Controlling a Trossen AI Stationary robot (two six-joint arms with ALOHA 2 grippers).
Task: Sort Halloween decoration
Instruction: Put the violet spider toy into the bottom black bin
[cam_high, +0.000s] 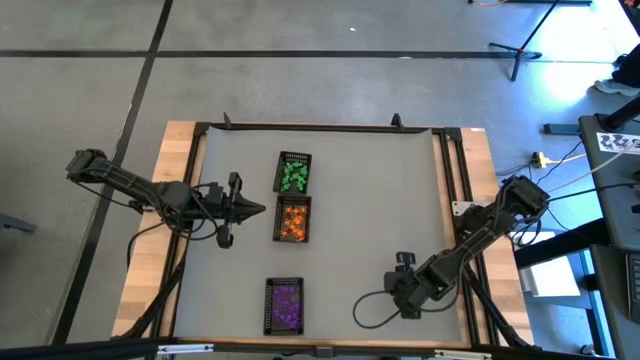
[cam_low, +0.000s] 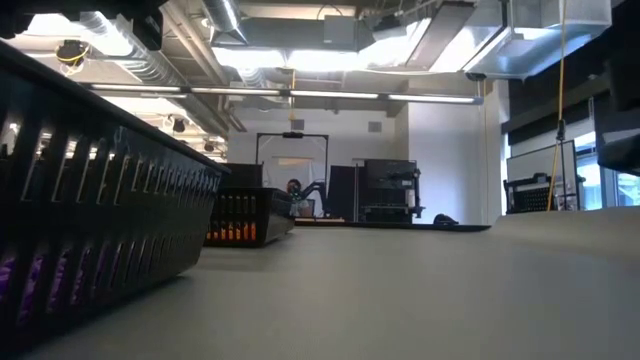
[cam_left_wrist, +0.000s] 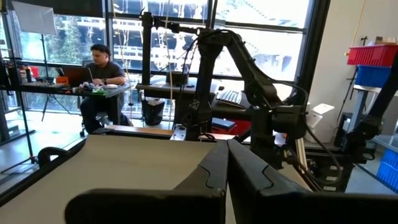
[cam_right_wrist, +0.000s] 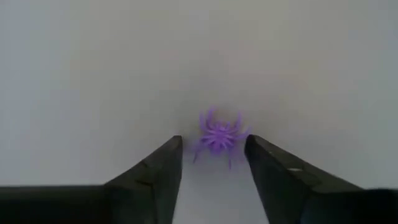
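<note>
A tiny purple spider (cam_right_wrist: 219, 135), one Halloween decoration, lies flat on the grey table mat. My right gripper (cam_right_wrist: 213, 151) points down over it at the table's near right (cam_high: 403, 264). It is open, with one fingertip on either side of the spider and a little short of it. My left gripper (cam_high: 258, 209) hovers shut at the table's left, pointing level toward the orange tray; in its wrist view the fingers (cam_left_wrist: 227, 168) are pressed together. Other trinkets fill three black mesh trays.
The green-filled tray (cam_high: 293, 172) and the orange-filled tray (cam_high: 293, 219) stand end to end at the table's middle. The purple-filled tray (cam_high: 285, 305) stands near the front edge, looming at the left of the low view (cam_low: 90, 210). A person sits at a desk (cam_left_wrist: 99, 68) beyond the table.
</note>
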